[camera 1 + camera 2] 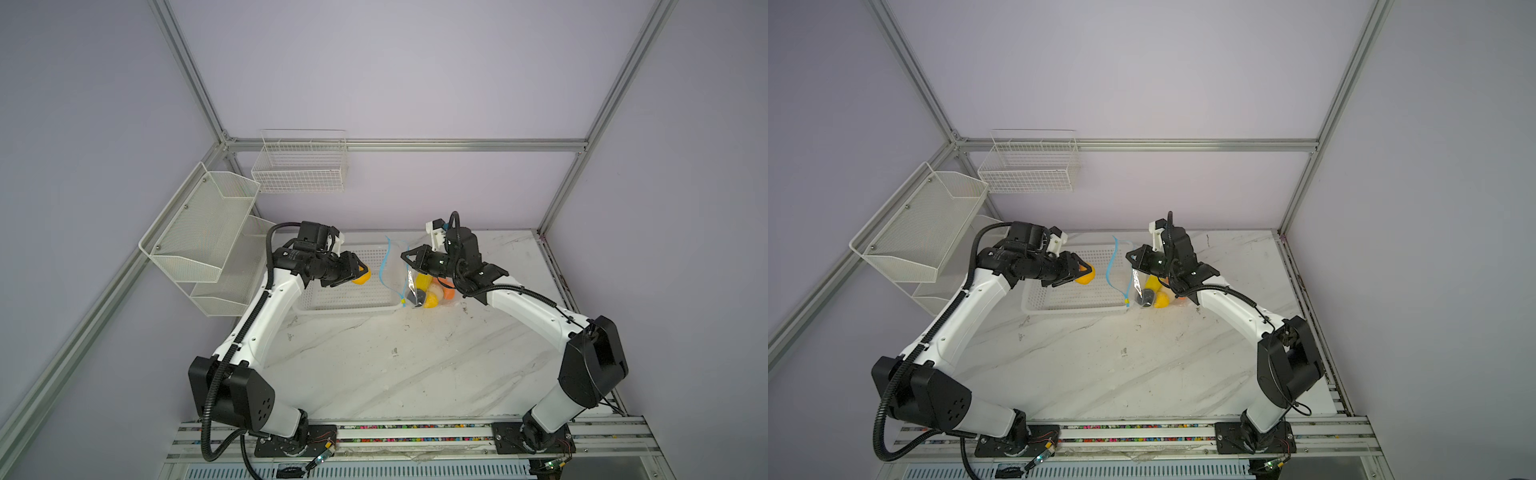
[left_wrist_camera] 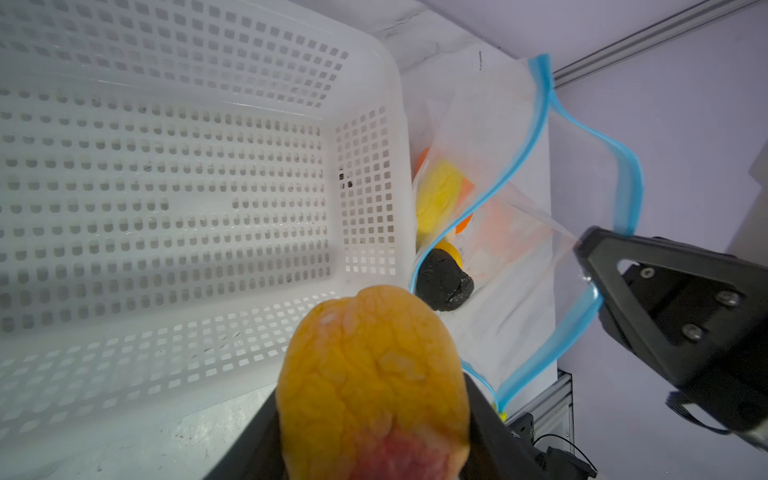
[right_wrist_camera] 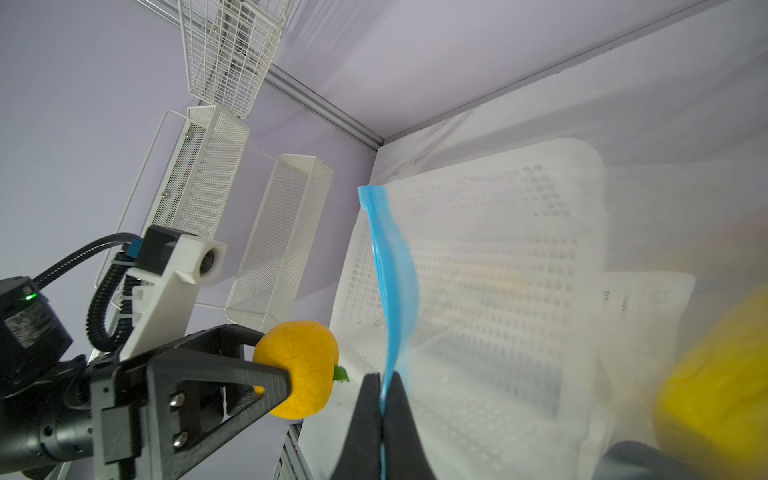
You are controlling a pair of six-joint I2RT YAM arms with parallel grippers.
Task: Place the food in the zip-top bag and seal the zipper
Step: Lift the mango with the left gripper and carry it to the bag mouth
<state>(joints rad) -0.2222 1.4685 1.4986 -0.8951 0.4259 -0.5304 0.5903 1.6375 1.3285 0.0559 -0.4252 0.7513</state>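
The left gripper is squeezing the soft orange fruit; the right gripper is pinching the zipper, seemingly the limp zip-top bag's firmest hold.

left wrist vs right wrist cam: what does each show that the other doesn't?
Left wrist only: the slider, the fruit's red patch, and the zipper's two lips gaping apart.

Right wrist only: the wall racks and the fruit's green leaf.

Both: left gripper holding the fruit, right gripper pinching the zipper, the basket, and yellow food in the bag.
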